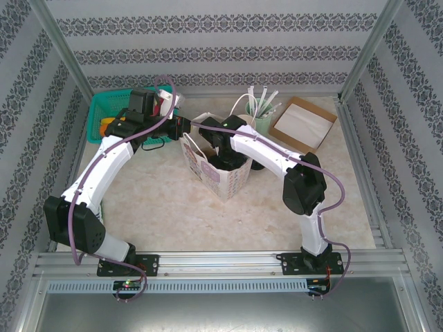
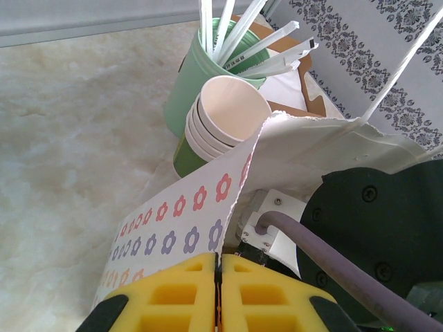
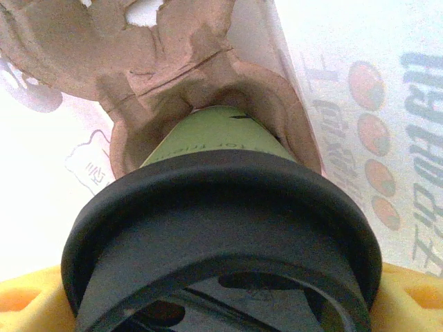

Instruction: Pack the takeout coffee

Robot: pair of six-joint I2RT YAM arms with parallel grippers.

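Observation:
The takeout coffee [image 3: 216, 135], a green cup with a black lid [image 3: 221, 207], sits partly down in a brown cardboard cup holder [image 3: 166, 69] inside the paper bag [image 1: 223, 178]. My right gripper [image 3: 221, 308] reaches into the bag's mouth and is shut on the cup at its lid, with a yellow fingertip [image 3: 24, 304] showing on each side. My left gripper [image 2: 220, 290] is shut on the bag's flower-printed rim [image 2: 187, 221] and holds that side up. In the top view the left gripper [image 1: 181, 131] is at the bag's left top edge.
A stack of cream paper cups [image 2: 232, 111] and a pale green tumbler of wrapped straws [image 2: 197, 76] stand just behind the bag. A brown box [image 1: 302, 123] lies at the back right and a teal basket [image 1: 111, 111] at the back left.

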